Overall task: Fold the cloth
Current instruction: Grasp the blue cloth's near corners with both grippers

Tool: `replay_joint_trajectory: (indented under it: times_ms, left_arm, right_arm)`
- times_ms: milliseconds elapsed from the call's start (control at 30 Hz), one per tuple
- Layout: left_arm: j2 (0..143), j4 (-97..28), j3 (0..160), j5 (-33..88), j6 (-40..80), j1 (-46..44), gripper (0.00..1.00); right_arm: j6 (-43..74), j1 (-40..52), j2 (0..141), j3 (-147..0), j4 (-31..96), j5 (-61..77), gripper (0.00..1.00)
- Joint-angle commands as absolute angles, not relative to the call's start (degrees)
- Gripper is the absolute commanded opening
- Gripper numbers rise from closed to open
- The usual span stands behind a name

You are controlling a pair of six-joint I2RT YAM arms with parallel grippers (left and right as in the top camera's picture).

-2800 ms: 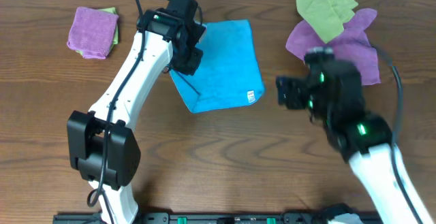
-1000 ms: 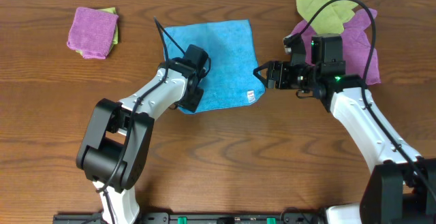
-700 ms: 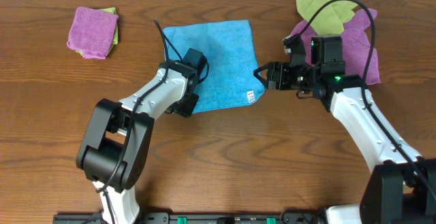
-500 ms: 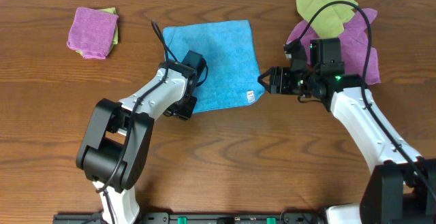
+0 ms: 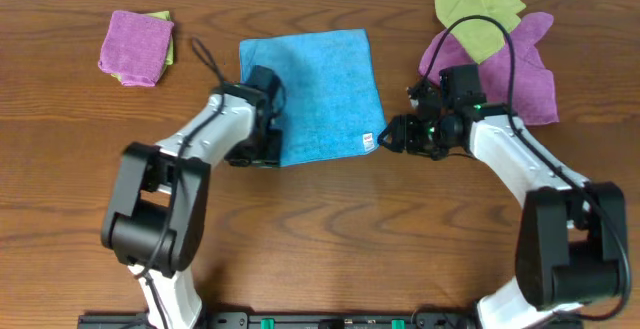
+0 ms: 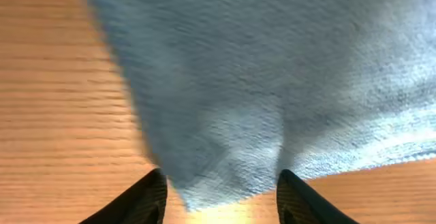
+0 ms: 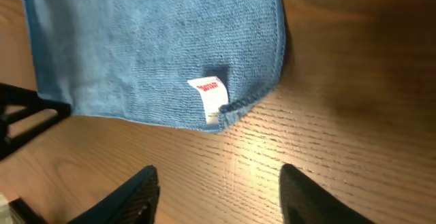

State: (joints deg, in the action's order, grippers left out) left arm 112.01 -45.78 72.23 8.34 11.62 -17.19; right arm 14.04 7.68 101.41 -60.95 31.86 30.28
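Since the left gripper (image 6: 221, 190), w/ jaws open, straddles the near-left corner of the cloth (image 5: 322, 84), lying flat at centre, it should close low. Right gripper (image 7: 216, 197), also open, sits just short of the tag (image 7: 212, 94) corner; pinch both together & lift evenly.

cloth (image 5: 320, 89) | centre of table (image 5: 330, 239) | folded pile (image 5: 138, 46) left (loose pile (image 5: 530, 74) right)

Spare cloths on a brown wooden table (image 5: 330, 239).
A folded purple cloth (image 5: 135, 49) lies over a yellow-green cloth (image 5: 166, 37) near the far left corner; a crumpled yellow-green cloth (image 5: 478, 14) overlaps a spread purple cloth (image 5: 525, 69) near the far right corner.
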Motion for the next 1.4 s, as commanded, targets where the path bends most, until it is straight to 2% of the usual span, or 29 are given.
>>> replay_joint_trajectory:
  times_ms: [0,133,400,633,900,1067,1200,1367]
  left_arm:
    - [112.62,-45.60,71.99,15.75,10.28,-12.73,0.52]
    - [112.62,-45.60,71.99,19.42,8.73,-9.56,0.53]
    - [112.62,-41.63,69.87,27.31,8.82,-9.65,0.57]
    - [112.62,-41.69,68.62,26.81,8.56,-9.61,0.60]
    - [112.62,-41.89,68.62,26.81,8.56,-9.61,0.60]
    - [112.62,-41.76,68.62,26.81,8.56,-9.61,0.61]
    - [112.62,-41.74,68.62,26.83,8.56,-9.61,0.60]
    - [112.62,-41.85,68.62,26.83,8.56,-9.61,0.60]
  right_arm:
    - [14.48,7.77,101.27,-61.82,31.16,31.94,0.60]
    - [16.80,7.46,101.30,-61.82,30.55,31.68,0.60]
    - [22.70,7.05,102.50,-61.82,27.66,30.89,0.57]
    - [26.63,6.00,108.44,-61.82,27.66,34.50,0.51]
    - [31.20,5.96,109.75,-61.82,22.83,33.36,0.52]
    - [32.82,6.48,109.89,-61.82,21.58,33.30,0.49]
    - [33.19,7.62,111.22,-61.82,21.37,32.77,0.40]
    - [34.13,8.29,115.15,-61.82,20.95,32.84,0.17]
